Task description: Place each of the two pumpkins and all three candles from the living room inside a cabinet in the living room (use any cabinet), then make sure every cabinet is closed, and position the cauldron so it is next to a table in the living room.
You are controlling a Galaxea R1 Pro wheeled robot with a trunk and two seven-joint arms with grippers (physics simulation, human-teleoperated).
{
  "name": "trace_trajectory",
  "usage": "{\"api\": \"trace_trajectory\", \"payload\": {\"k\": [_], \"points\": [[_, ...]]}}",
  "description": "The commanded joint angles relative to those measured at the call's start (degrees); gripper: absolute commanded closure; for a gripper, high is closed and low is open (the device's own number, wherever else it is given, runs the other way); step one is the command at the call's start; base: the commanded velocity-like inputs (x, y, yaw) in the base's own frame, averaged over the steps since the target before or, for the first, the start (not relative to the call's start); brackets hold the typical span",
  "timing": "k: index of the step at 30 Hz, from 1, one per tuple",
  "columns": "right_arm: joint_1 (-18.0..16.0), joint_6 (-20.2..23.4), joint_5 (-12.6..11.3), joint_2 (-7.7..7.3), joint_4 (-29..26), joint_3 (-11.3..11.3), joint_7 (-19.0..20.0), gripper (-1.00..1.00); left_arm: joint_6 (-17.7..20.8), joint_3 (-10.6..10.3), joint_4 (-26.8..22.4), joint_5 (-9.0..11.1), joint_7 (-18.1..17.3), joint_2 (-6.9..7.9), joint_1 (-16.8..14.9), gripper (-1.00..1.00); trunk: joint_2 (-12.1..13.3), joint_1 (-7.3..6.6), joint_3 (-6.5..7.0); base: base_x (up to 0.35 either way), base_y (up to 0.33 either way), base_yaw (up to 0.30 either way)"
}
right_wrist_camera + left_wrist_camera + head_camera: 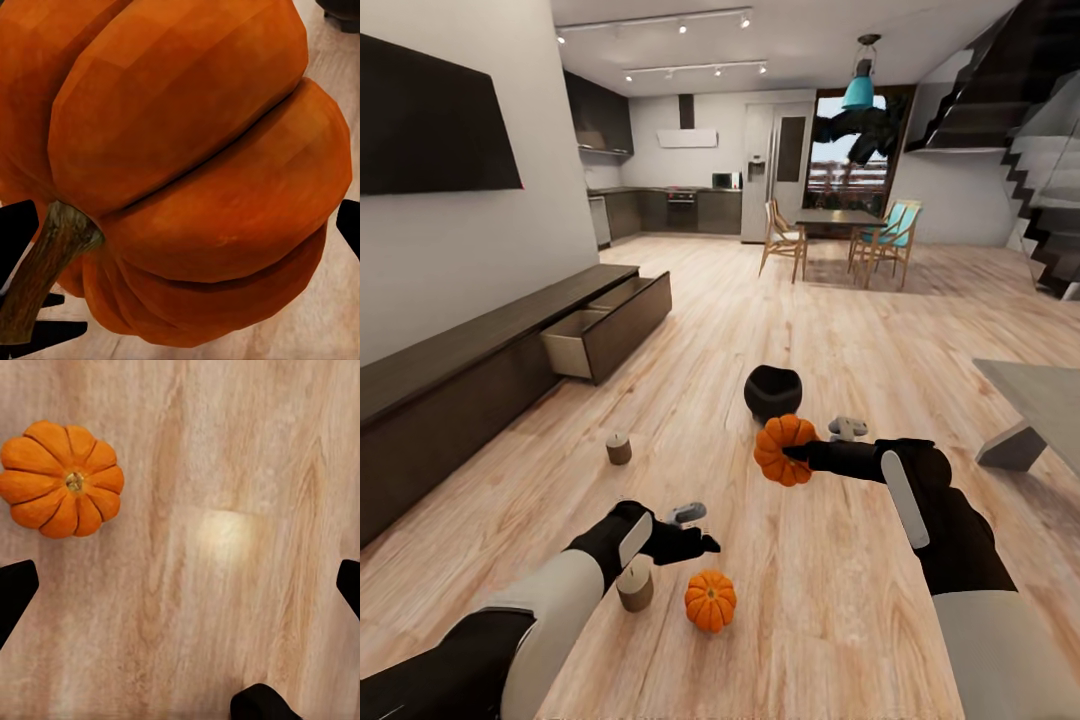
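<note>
My right gripper (792, 452) is shut on an orange pumpkin (782, 449), held above the floor just in front of the black cauldron (772, 392). In the right wrist view that pumpkin (187, 165) sits between the fingers, stem toward one side. A second pumpkin (710, 600) lies on the floor below my left gripper (700, 543), which is open and empty; in the left wrist view this pumpkin (62, 480) sits off to one side of the open gripper (180, 585). One candle (635, 584) stands by my left wrist, another candle (619, 448) farther left. The cabinet (480, 370) has a drawer (605, 325) pulled open.
A grey table leg and top (1025, 410) stand at the right edge. Far back are a dining table with chairs (840, 235), the kitchen, and stairs at the right. A dark TV (430, 120) hangs on the left wall above the cabinet.
</note>
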Motion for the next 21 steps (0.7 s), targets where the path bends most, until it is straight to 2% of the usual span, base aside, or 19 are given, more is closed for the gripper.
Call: {"api": "trace_trajectory", "payload": {"k": [1,10,21], "points": [[0.0,0.2,-0.1,-0.03,0.0,0.0,0.1,1.0,0.3,0.0,0.1,0.4,0.1,-0.02,0.0,-1.0,-0.4,0.21,-0.33,0.0,0.0,0.0],[0.0,0.2,-0.1,-0.03,0.0,0.0,0.1,1.0,0.0,0.0,0.7,0.3,0.0,0.14,0.0,-1.0,-4.1,2.18,-2.78,0.0,0.0,0.0],[0.0,0.2,-0.1,-0.04,0.0,-0.1,0.2,1.0,-0.2,0.1,0.7,0.4,0.1,0.15,0.0,-1.0,-4.2,2.47,-5.86,0.0,0.0,0.0]]}}
